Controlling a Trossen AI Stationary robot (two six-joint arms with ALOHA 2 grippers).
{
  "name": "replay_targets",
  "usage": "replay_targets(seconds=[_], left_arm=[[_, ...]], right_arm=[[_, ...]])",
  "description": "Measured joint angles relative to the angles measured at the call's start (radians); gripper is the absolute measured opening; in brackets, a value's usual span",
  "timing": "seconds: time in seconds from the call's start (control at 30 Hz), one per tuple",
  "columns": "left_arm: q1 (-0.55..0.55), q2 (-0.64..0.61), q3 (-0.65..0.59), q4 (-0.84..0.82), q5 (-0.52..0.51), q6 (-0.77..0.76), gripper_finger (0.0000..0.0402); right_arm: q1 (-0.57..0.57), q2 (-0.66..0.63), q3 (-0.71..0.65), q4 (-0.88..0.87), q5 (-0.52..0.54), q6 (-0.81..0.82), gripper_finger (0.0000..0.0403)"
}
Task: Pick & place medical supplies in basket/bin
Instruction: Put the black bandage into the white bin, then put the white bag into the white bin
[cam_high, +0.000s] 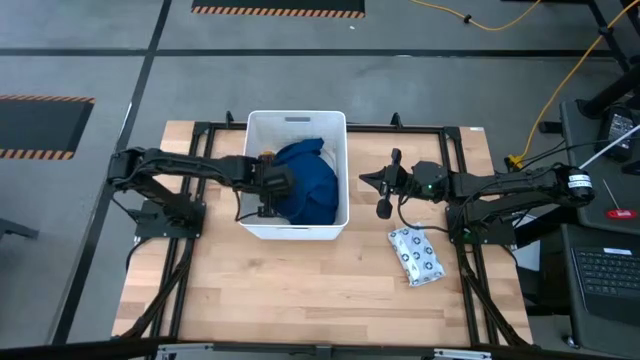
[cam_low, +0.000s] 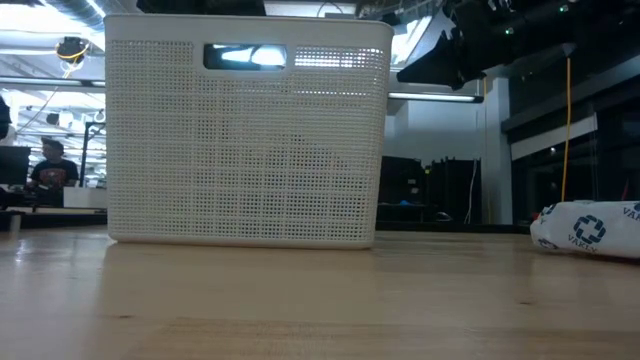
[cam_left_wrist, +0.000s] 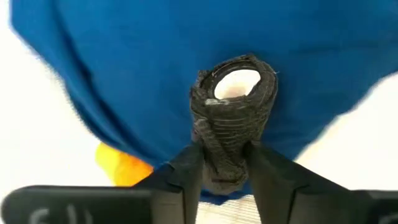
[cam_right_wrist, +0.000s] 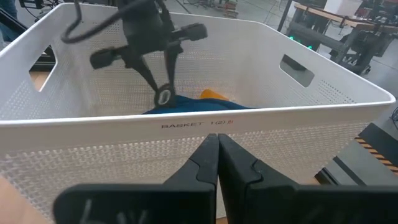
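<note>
The white tub (cam_high: 296, 175) stands at the table's middle, with the dark blue cloth (cam_high: 308, 180) and the orange bottle (cam_left_wrist: 121, 165) inside it. My left gripper (cam_high: 280, 186) reaches into the tub from above and is shut on the small black oblong (cam_left_wrist: 231, 106), a dark wrapped roll with a white core. It also shows in the right wrist view (cam_right_wrist: 163, 96). My right gripper (cam_right_wrist: 216, 152) is shut and empty, just outside the tub's right wall (cam_right_wrist: 186, 124). The white dark-dotted packet (cam_high: 415, 255) lies flat on the table, right of the tub. My left gripper pinches the black oblong's sides near one end (cam_left_wrist: 224, 168) between its two fingers (cam_left_wrist: 186, 177). The rest of the roll sticks out past the fingertips, along the fingers. The fingers point down into the tub. The roll is just over the blue cloth (cam_left_wrist: 155, 56); whether it touches, I cannot tell.
The tub's tall walls (cam_low: 245, 140) stand round my left gripper, with a slot handle (cam_low: 245, 56) at the rim. The packet (cam_low: 590, 228) lies near the table's right side. Bare wood lies in front of the tub. A person (cam_low: 50, 165) sits in the room beyond.
</note>
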Motion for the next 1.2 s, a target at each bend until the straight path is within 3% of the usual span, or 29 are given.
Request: replay_targets(seconds=[0.1, 0.3, 0.5, 0.67, 0.77, 0.97, 1.2], left_arm=[[0.000, 0.000, 0.000, 0.000, -0.005, -0.008, 0.0138], [-0.001, -0.035, 0.000, 0.001, 0.093, -0.028, 0.0182], [-0.001, -0.103, 0.019, -0.032, 0.091, 0.002, 0.0202], [-0.008, -0.209, 0.034, -0.031, 0.114, 0.052, 0.0199], [-0.006, -0.292, -0.002, 0.014, 0.188, 0.070, 0.0198], [0.005, -0.495, -0.123, 0.211, 0.209, 0.138, 0.0175], [0.006, -0.713, -0.243, 0.433, 0.284, 0.186, 0.0116]], right_arm=[[0.000, 0.000, 0.000, -0.005, 0.000, 0.000, 0.0010], [0.000, 0.000, 0.000, -0.006, 0.000, 0.000, 0.0010], [0.000, 0.000, 0.000, -0.007, 0.000, 0.000, 0.0009], [0.000, 0.000, 0.000, -0.007, 0.000, 0.019, 0.0009], [0.000, 0.000, 0.008, -0.018, 0.000, 0.138, 0.0009], [0.025, -0.003, 0.114, -0.311, 0.002, 0.173, 0.0009], [0.072, -0.003, 0.240, -0.503, 0.008, 0.221, 0.0009]])
